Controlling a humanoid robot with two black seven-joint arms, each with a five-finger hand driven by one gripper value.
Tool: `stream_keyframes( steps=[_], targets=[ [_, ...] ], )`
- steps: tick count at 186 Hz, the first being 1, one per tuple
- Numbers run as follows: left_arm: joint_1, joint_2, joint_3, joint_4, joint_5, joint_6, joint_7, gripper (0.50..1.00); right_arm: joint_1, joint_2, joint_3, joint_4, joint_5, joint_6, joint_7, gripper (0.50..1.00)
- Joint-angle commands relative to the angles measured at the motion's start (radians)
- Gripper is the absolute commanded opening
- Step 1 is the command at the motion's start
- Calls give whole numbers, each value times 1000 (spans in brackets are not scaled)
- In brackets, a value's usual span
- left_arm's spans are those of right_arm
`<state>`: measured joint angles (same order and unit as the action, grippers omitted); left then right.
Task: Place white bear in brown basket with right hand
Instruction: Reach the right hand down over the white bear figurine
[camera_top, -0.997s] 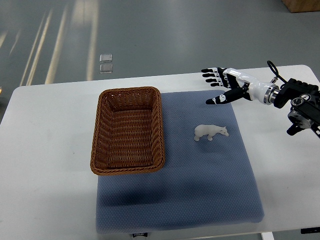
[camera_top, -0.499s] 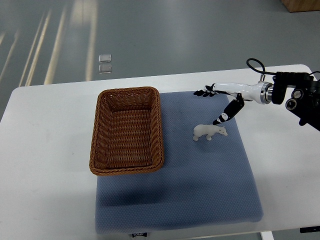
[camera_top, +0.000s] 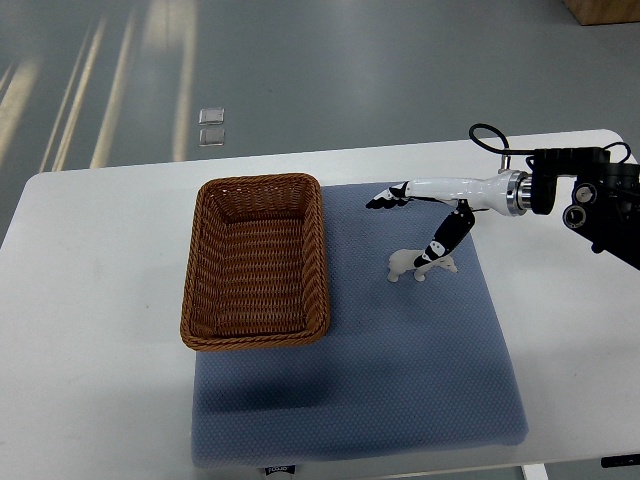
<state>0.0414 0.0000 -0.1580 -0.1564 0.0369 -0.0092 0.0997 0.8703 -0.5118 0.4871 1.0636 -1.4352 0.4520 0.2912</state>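
Note:
A small white bear stands on the blue mat, a little right of the brown wicker basket, which holds nothing. My right hand reaches in from the right edge, just above the bear. Its fingers stretch out flat toward the basket and the thumb hangs down over the bear's back. The hand is spread and grips nothing. The left arm does not show.
The white table carries the mat and basket. My right forearm with its black wrist unit and cable lies over the table's far right. Grey floor lies beyond the far edge, with a small clear object on it.
The right hand has moved left and slightly down over the mat; it went from above and right of the bear to directly over it, thumb lowered onto its back. The bear has not moved.

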Motion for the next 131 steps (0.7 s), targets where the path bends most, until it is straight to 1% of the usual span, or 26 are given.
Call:
stream_keyframes(
  steps=[1, 24, 40, 84, 95, 103, 111, 122, 131],
  targets=[
    [0, 0, 0, 0, 0, 0, 0, 1000, -5, -4, -36, 4, -28, -13, 0, 930],
    [0, 0, 0, 0, 0, 0, 0, 1000, -14, -5, -44, 16, -42, -67, 6, 928],
    [0, 0, 0, 0, 0, 0, 0, 1000, -24, -13, -44, 42, -45, -75, 9, 928],
    [0, 0, 0, 0, 0, 0, 0, 1000, -34, 1, -65, 22, -97, -125, 8, 924],
    [0, 0, 0, 0, 0, 0, 0, 1000, -44, 4, -68, 16, -97, -144, 8, 917],
    [0, 0, 0, 0, 0, 0, 0, 1000, -48, 4, -68, 15, -97, -148, 8, 903],
    [0, 0, 0, 0, 0, 0, 0, 1000, -51, 4, -70, 12, -97, -151, 8, 899],
    [0, 0, 0, 0, 0, 0, 0, 1000, -53, 6, -68, -2, -97, -154, 8, 868],
    [0, 0, 0, 0, 0, 0, 0, 1000, -51, 6, -68, -10, -97, -154, 6, 864]
  ],
)
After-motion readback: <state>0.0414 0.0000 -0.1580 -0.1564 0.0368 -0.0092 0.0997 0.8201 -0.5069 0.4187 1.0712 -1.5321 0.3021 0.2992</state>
